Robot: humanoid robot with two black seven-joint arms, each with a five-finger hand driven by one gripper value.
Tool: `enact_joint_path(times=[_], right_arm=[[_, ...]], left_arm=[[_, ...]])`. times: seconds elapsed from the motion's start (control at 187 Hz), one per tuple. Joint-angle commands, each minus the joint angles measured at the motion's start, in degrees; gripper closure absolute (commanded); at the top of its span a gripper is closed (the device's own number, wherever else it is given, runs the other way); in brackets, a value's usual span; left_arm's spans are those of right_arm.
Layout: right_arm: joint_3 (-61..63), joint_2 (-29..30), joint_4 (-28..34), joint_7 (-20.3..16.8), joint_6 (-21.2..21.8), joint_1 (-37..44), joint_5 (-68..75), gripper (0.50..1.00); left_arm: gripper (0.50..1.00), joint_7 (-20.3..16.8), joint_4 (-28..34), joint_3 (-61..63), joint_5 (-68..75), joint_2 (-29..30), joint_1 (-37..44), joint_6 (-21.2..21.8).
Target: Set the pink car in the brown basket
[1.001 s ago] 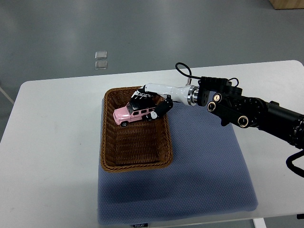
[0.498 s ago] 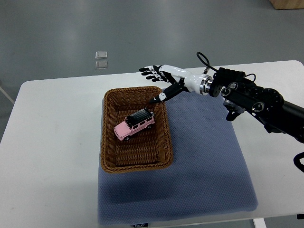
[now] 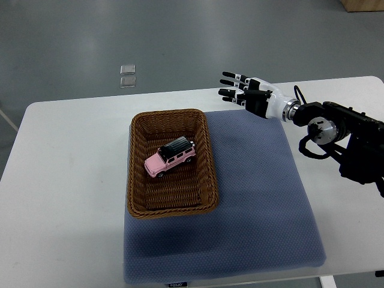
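Pink car unmoved in brown basket — right robot hand has withdrawn.

The pink car lies inside the brown basket. The right hand hovers with fingers spread, the basket lying well off their tips.

No readable text anywhere. Small dark tag on front edge of blue mat, near bench front edge, carries pale lettering, too small to read. No print visible on pink car or brown basket.
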Motion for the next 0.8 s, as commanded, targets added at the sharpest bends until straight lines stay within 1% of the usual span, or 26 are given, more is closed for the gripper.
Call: enact_joint_path(times=[0.0,0.064,0.252,0.359,0.594,0.797], right_arm=[[0.04,-0.32,-0.47,-1.05,0.6,-1.13,3.64,0.581],[0.48,-0.32,-1.43,-1.93,1.39,-2.01,5.92,0.581],[2.41,-0.32,-2.14,-1.76,2.89,-3.42,6.89,0.581],[2.5,-0.67,-2.49,-1.31,2.36,-3.42,6.8,0.581],[2.41,-0.76,-2.84,-1.31,2.54,-3.42,6.54,0.581],[2.41,-1.99,-2.84,-1.23,2.62,-3.5,6.45,0.581]], left_arm=[[0.5,0.0,0.0,0.0,0.0,0.0,0.0,0.0],[0.5,0.0,0.0,0.0,0.0,0.0,0.0,0.0],[0.5,0.0,0.0,0.0,0.0,0.0,0.0,0.0],[0.5,0.0,0.0,0.0,0.0,0.0,0.0,0.0],[0.5,0.0,0.0,0.0,0.0,0.0,0.0,0.0],[0.5,0.0,0.0,0.0,0.0,0.0,0.0,0.0]])
